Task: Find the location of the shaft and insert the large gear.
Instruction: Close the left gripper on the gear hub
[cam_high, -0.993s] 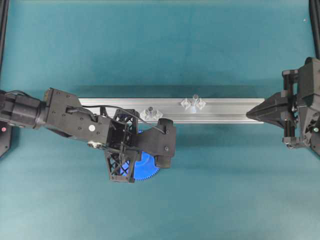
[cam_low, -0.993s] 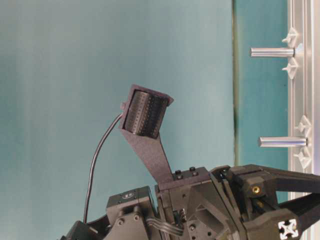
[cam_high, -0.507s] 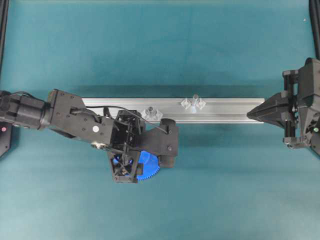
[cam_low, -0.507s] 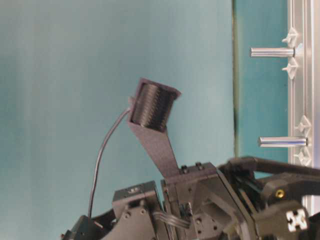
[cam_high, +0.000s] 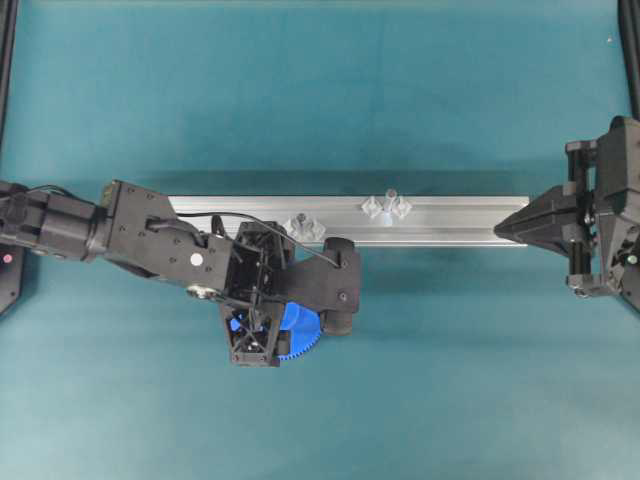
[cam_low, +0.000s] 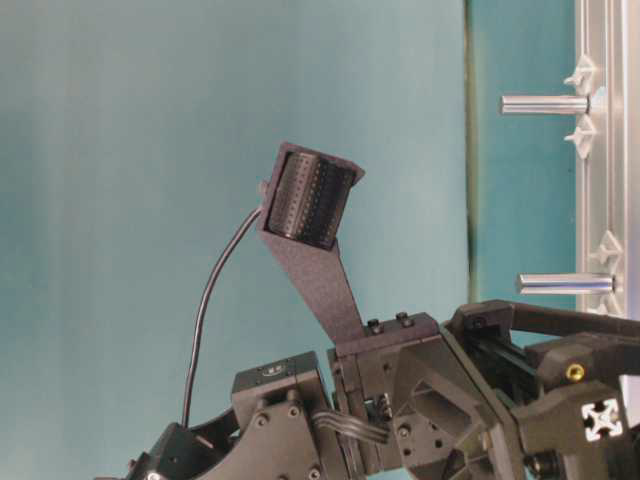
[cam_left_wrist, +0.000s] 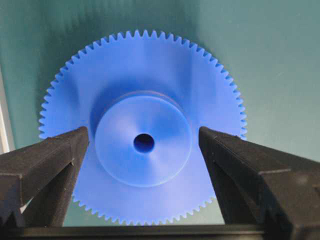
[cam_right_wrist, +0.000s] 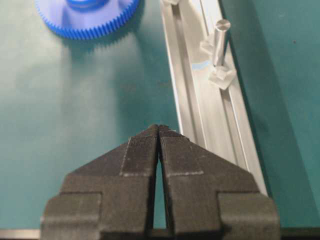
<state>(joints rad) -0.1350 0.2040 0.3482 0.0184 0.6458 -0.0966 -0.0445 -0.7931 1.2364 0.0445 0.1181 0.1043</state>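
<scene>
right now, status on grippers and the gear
Left gripper open, straddling the large gear's hub, no contact seen. Gear flat on the mat. Right gripper shut, empty, at the rail end. Shaft bare, unobstructed.

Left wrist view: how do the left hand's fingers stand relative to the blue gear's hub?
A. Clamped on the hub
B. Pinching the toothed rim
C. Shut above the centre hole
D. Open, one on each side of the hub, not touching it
D: the left hand is open, with gaps between its fingers and the hub of the large gear.
</scene>
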